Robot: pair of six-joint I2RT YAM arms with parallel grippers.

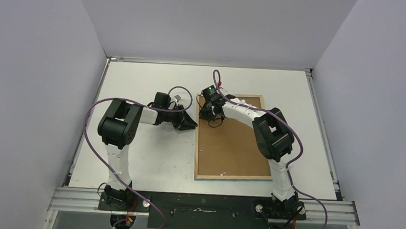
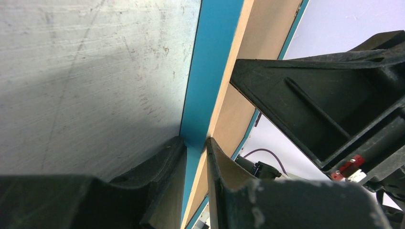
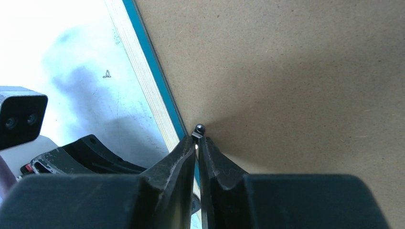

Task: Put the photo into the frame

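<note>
The frame (image 1: 199, 146) lies face down right of the table's centre, with a light wood rim. The brown backing board (image 1: 234, 142) fills it. The photo is hidden. My left gripper (image 1: 192, 123) is shut on the frame's left edge. In the left wrist view its jaws (image 2: 196, 143) clamp the turquoise strip (image 2: 212, 71). My right gripper (image 1: 211, 117) is over the board's upper left part. In the right wrist view it (image 3: 197, 140) is shut on a small black tab (image 3: 198, 129) beside the frame's rim (image 3: 138, 81), on the board (image 3: 296, 71).
The white table (image 1: 151, 159) is walled on three sides. The two arms' wrists are close together at the frame's upper left. My left gripper's body shows in the right wrist view (image 3: 81, 160). A small white tab (image 1: 222, 174) sits on the frame's near edge.
</note>
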